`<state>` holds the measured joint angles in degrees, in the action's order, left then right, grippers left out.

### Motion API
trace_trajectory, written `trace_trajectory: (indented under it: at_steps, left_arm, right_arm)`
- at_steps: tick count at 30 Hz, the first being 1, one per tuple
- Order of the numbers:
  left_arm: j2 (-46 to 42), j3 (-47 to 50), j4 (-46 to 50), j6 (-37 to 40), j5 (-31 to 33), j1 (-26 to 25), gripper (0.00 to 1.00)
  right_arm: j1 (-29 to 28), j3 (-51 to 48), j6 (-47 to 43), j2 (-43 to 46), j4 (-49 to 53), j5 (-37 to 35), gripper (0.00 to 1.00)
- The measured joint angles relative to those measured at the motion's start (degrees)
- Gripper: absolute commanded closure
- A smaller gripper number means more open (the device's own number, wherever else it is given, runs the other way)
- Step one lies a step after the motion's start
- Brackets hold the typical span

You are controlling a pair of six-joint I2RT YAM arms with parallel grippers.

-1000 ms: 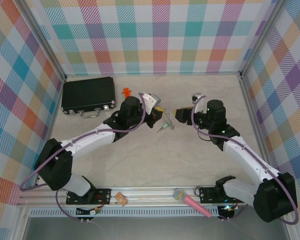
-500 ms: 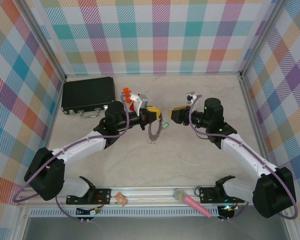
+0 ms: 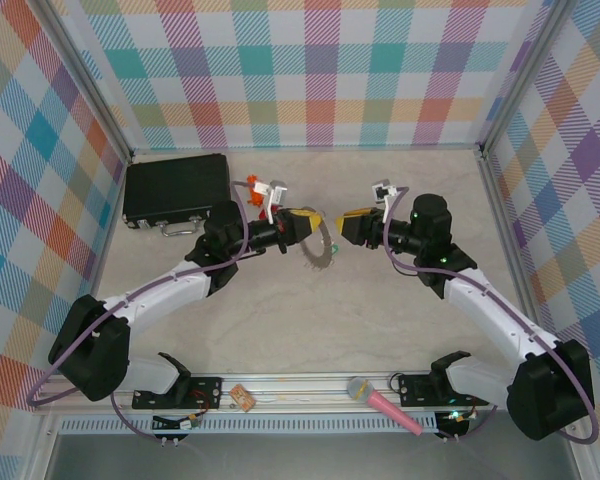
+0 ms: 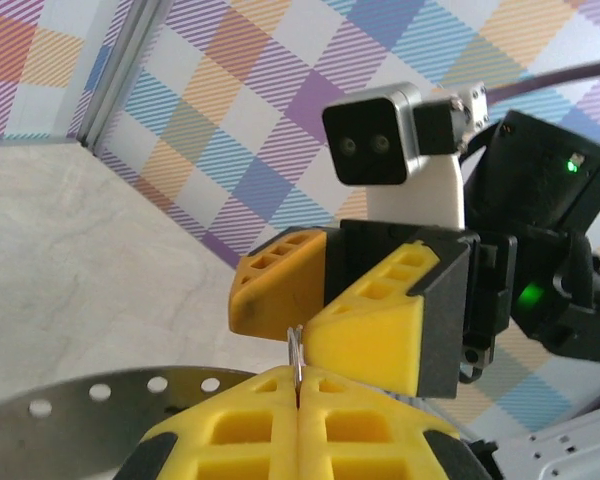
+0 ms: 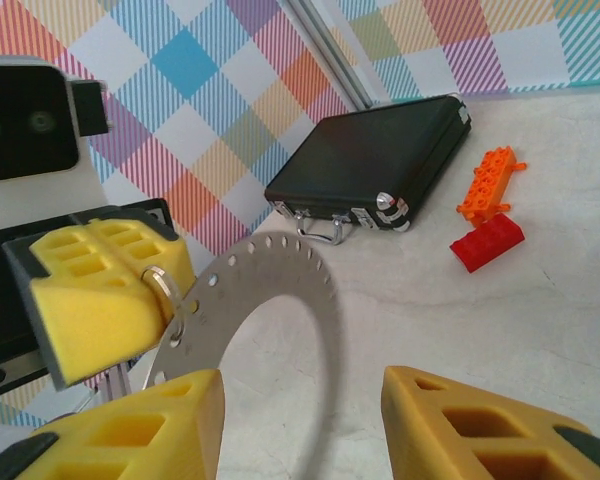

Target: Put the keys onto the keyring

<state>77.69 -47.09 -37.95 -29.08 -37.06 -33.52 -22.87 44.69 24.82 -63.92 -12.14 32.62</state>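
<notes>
Nearest my bases, on the rail along the worktop's (image 3: 310, 320) front edge, lies a pink toy microphone (image 3: 385, 405). Further out, above the middle of the worktop, my two end effectors face each other.

My left end effector (image 4: 298, 390) has its yellow pads pressed together on the rim of the keyring (image 5: 280, 285). It holds the ring clear of the worktop, flat face turned toward my right arm. A small wire loop (image 5: 158, 280) sits right at the pinch.

My right end effector (image 5: 300, 392) is partly open and carries nothing. The ring's arc hangs in front of the gap between its fingers, and I cannot tell how close. What may be the key (image 3: 333, 248) is a green speck just beside the ring's right edge in the overhead view. It is too small for me to say whether it hangs or lies.

I judge the ring stiff, thin, light and slick. A pinch across its flat faces should hold it, though it could pivot in the pads if pushed at its free side. The key would be very light, and its plastic head is the likeliest place to take hold.

Beyond, toward the back, the red block (image 5: 488, 240) and the orange toy piece (image 5: 490, 180) lie close together. The black case (image 5: 380, 165) lies at the far left.
</notes>
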Motion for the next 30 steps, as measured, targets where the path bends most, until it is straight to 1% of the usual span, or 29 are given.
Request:
trace_trajectory:
  at_steps: [6, 13, 23, 27, 30]
  left_arm:
    - [1.44, -0.59, -2.01, -6.32, -1.62, 0.66, 1.0]
    - [1.6, -0.59, -2.25, -7.28, -2.38, 0.66, 1.0]
    - [1.33, -0.59, 2.27, -3.89, -2.32, 0.66, 1.0]
    - [-0.28, -0.66, 6.75, -0.42, -1.29, 0.66, 1.0]
    - [-2.49, -0.74, 11.67, 3.28, 0.7, 0.66, 1.0]
  right_arm:
    - [-0.04, 0.0, 0.04, 0.94, -0.28, 0.02, 0.55]
    - [-0.04, 0.0, 0.02, 1.44, -0.26, 0.42, 0.56]
    - [-0.48, 0.15, 0.0, 1.4, -0.09, 1.09, 0.55]
    - [-0.59, 0.33, -0.04, 1.2, 0.33, 0.98, 0.54]
    - [-0.59, 0.7, -0.37, 0.31, 1.51, -0.52, 0.54]
